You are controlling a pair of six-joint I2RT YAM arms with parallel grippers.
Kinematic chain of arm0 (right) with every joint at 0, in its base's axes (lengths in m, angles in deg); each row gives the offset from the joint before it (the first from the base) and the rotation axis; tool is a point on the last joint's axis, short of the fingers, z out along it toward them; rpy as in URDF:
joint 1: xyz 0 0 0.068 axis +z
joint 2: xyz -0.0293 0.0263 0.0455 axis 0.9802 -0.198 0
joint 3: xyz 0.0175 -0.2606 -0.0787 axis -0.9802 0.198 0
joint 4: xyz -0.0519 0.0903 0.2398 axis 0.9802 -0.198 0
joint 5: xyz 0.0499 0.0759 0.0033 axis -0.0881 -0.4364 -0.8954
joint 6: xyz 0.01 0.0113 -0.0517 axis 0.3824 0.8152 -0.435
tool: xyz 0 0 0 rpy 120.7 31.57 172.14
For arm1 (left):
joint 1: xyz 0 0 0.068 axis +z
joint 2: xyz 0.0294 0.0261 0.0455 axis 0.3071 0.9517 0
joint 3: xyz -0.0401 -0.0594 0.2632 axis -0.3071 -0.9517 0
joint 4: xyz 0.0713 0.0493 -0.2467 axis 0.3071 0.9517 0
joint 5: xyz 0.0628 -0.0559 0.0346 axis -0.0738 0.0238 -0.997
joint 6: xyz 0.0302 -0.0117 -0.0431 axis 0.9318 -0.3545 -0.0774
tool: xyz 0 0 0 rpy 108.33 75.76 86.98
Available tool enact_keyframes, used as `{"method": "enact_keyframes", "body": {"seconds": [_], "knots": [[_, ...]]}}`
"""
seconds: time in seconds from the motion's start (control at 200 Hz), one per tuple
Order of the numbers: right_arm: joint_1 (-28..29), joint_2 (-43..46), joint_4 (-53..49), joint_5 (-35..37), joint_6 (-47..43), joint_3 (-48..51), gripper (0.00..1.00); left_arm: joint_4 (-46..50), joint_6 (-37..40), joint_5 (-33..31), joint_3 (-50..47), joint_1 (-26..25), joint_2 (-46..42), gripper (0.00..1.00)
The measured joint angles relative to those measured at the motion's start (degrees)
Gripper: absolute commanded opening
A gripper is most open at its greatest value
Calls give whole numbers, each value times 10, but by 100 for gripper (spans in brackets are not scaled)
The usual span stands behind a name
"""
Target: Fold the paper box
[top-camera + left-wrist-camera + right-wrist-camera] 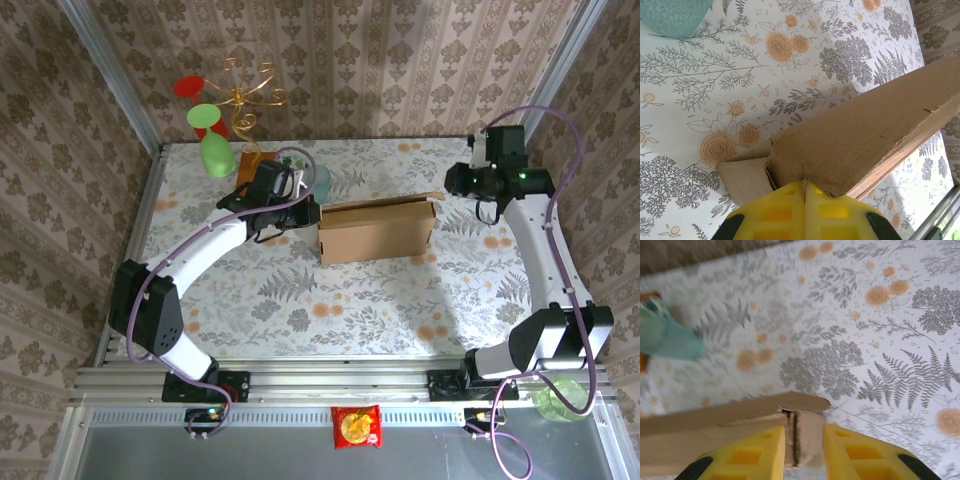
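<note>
Yellow fingers (771, 214) of the left gripper (805, 192) are closed together with no visible gap. Their tips touch the lower edge of the paper box (865, 140); whether any cardboard is pinched between them cannot be determined. A loose flap (742, 177) projects from the box just beside the tips.

The right gripper (804, 442) is partly open at a narrow cardboard flap at the opposite end of the box, one yellow finger on each side and the flap visible in the gap.

In the top view the box lies on its side near the middle of the floral table (300, 300), long axis running left to right, with one gripper at each end. A teal cup (320, 180) stands just behind the left end. A wooden slab (250, 162) with a gold wire stand (250, 95) sits at the far left of the table.
</note>
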Motion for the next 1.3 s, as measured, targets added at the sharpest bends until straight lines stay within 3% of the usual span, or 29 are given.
{"method": "enact_keyframes", "body": {"seconds": [0.28, 0.51, 0.79, 1.3], "knots": [[-20, -30, 10, -51, -238, 16, 30, 26, 14, 0, 24, 0, 14, 0], [-28, -40, 1, -97, -377, 16, 44, 34, 24, 0, 31, 0, 17, 0], [-28, -106, -15, -119, -439, -14, 42, 38, 26, 0, 37, 0, 22, 0], [-23, -135, -20, -145, -459, -32, 27, 40, 26, 0, 44, 0, 28, 0]]}}
